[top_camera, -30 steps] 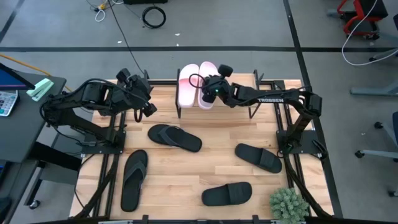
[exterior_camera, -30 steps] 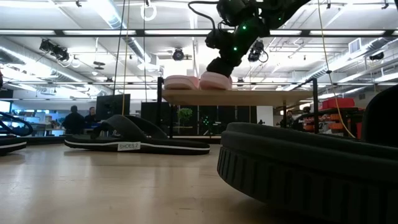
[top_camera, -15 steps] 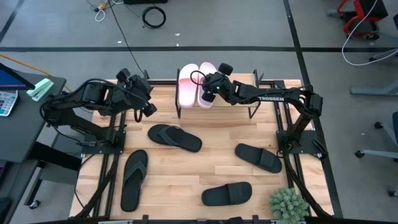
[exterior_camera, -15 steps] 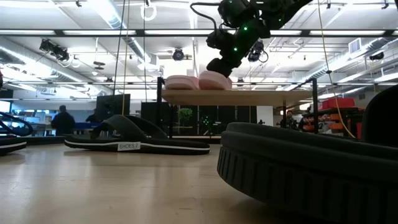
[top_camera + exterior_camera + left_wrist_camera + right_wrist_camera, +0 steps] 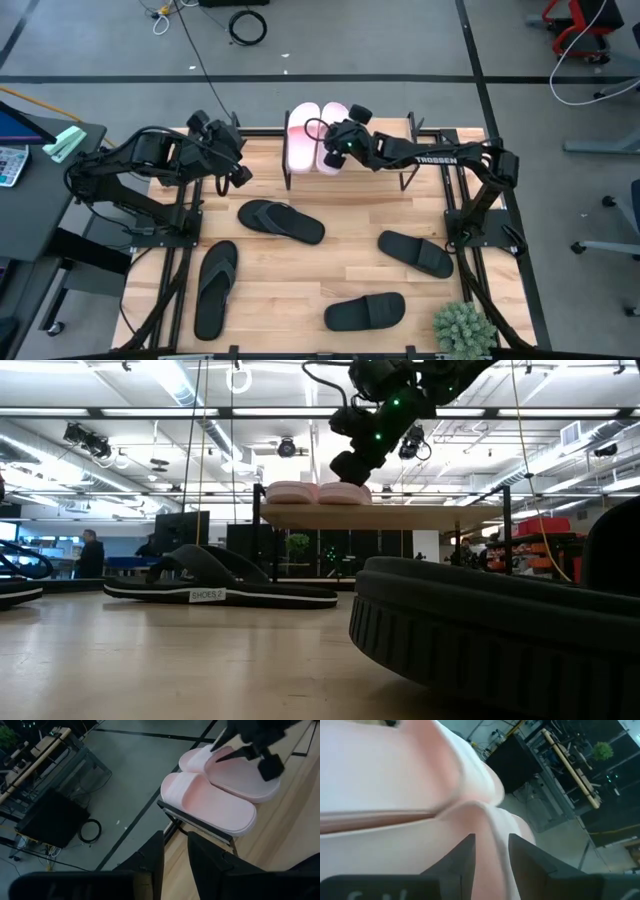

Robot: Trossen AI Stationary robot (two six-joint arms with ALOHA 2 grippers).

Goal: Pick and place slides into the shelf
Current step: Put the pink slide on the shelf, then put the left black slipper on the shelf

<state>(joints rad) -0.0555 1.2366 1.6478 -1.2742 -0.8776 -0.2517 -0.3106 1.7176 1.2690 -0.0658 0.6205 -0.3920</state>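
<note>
Two pink slides lie side by side, soles down, on the top board of the shelf [image 5: 430,516] at the table's far edge: the left one [image 5: 302,137] and the right one [image 5: 334,132]. My right gripper [image 5: 346,464] hovers open just above the right pink slide [image 5: 345,493], whose pink upper fills the right wrist view [image 5: 420,780]. My left gripper [image 5: 238,173] waits left of the shelf, its fingers slightly apart with nothing between them [image 5: 176,855]. Two black flip-flops [image 5: 282,221] [image 5: 215,287] and two black wide-strap slides [image 5: 416,253] [image 5: 365,311] lie on the table.
A small green plant [image 5: 463,328] stands at the table's near right corner. Bare wood lies between the black sandals at mid-table. The shelf's right half [image 5: 385,128] holds no sandals. People stand in the room far behind the table [image 5: 90,550].
My right gripper has opened and let go of the right pink slide. The slide, earlier tipped up at the gripper's end, now lies flat on the top board next to the other pink slide.
</note>
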